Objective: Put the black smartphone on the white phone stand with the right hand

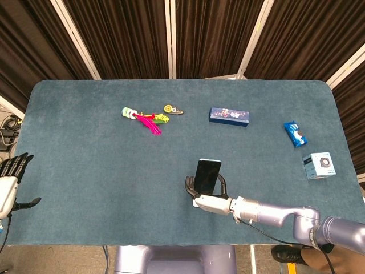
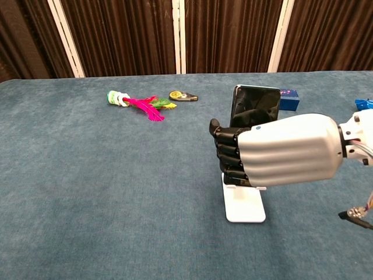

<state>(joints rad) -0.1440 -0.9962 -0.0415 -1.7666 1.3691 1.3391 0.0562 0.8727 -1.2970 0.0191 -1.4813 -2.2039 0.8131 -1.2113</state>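
My right hand (image 1: 210, 200) (image 2: 280, 156) grips the black smartphone (image 1: 207, 176) (image 2: 255, 105) upright, fingers wrapped around its lower part. Directly under the hand stands the white phone stand (image 2: 243, 203); in the chest view only its base and lower stem show below the fingers, and in the head view it is almost fully hidden by the hand. Whether the phone touches the stand cannot be made out. My left hand (image 1: 10, 180) hangs at the table's left front edge, fingers spread, holding nothing.
At the back lie a pink and green feathered toy (image 1: 144, 119) (image 2: 137, 101), a small yellow-black tape measure (image 1: 171, 109) (image 2: 182, 95) and a dark blue box (image 1: 229, 116). On the right are a blue snack packet (image 1: 295, 133) and a small light-blue box (image 1: 319, 165).
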